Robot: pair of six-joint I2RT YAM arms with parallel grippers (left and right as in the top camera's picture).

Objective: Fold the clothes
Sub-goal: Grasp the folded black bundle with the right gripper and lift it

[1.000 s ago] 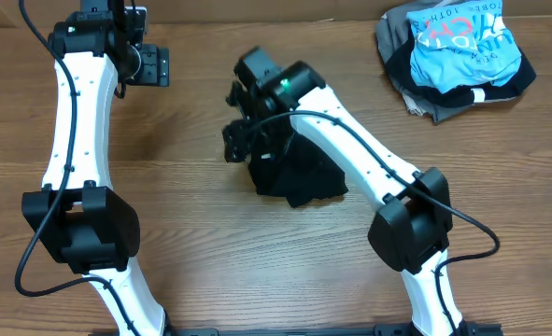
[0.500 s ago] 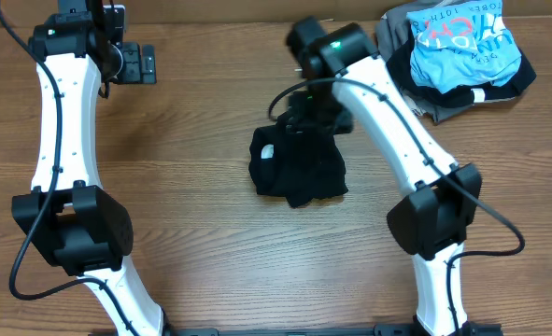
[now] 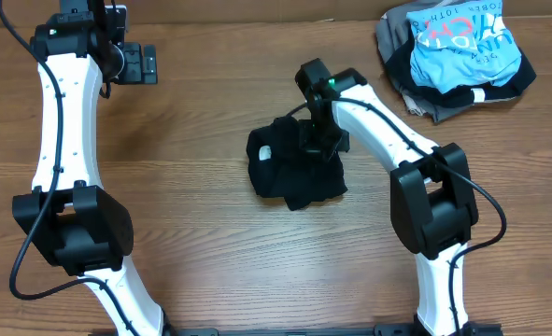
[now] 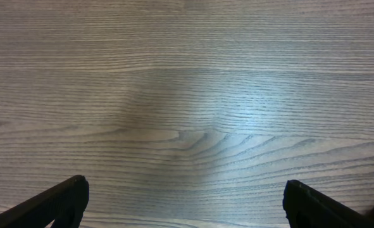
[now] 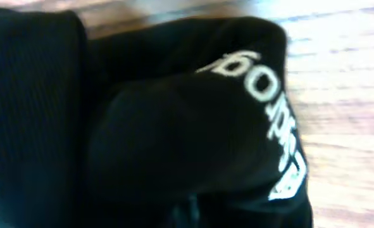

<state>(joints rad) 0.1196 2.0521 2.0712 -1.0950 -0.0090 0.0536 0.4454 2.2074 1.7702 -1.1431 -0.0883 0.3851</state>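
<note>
We look down on a wood-grain table (image 3: 191,215) with both arms over it. The black shirt (image 3: 294,177) lies bunched in a heap near the middle, and a small white logo (image 3: 266,152) shows on its left side. The right gripper (image 3: 318,140) sits low on the heap's upper edge, black on black. We cannot tell whether its nearly closed fingers are pinching cloth, because its own camera shows only blurred dark fabric and white lettering (image 5: 276,120). The left gripper (image 3: 147,63) hangs at the far left corner, well apart from the shirt, its fingers (image 4: 57,204) spread wide over wood. A light-blue shirt (image 3: 467,47) lies on a grey garment (image 3: 394,33) at the far right corner.
</note>
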